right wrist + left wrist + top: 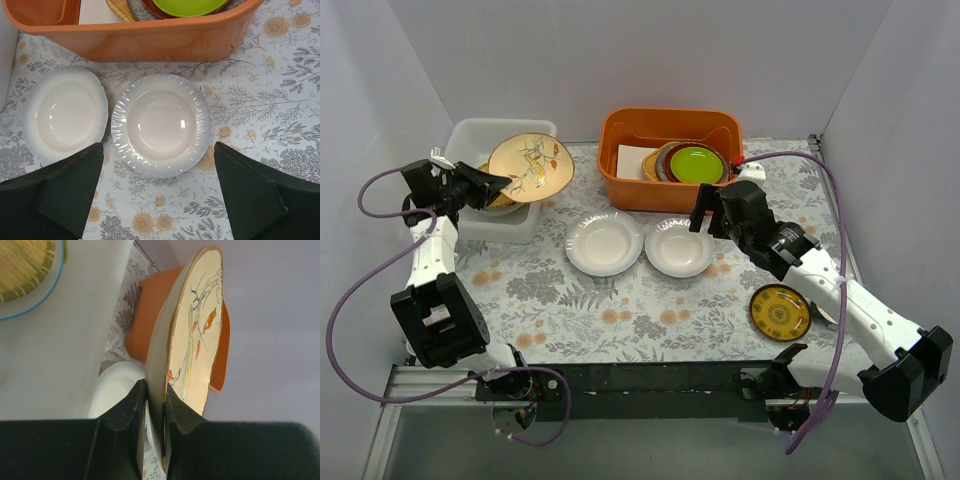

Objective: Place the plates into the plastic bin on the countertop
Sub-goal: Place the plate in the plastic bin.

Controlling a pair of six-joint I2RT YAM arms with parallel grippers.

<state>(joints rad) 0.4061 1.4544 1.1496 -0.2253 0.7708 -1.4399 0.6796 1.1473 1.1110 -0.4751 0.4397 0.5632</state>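
Found the plastic bin point(470, 135) at the back left of the countertop point(620, 310), with a yellow woven plate point(20, 265) lying inside it. Saw the left gripper point(492, 186) hanging over the bin, its fingers point(127, 410) pinched tight on the rim of a cream plate point(532, 165) painted with twigs and orange-red fruit. Noted that plate tilted steeply, nearly on edge in the left wrist view, raised above the bin and jutting partly past its right wall.

Found an orange tub point(670, 192) right of the bin at the back, holding a stack of plates topped by a lime-green plate point(697, 163). In front of the tub, spotted a left white plate point(604, 243) and a right white plate point(679, 247) flat on the countertop, just beside each other.

Saw the right gripper point(705, 205) spread wide above the right white plate, one finger to either side of it, gripping nothing.

Found a dark brown-gold plate point(780, 312) flat on the countertop toward the front right, well apart from the white pair and close beside the right arm.
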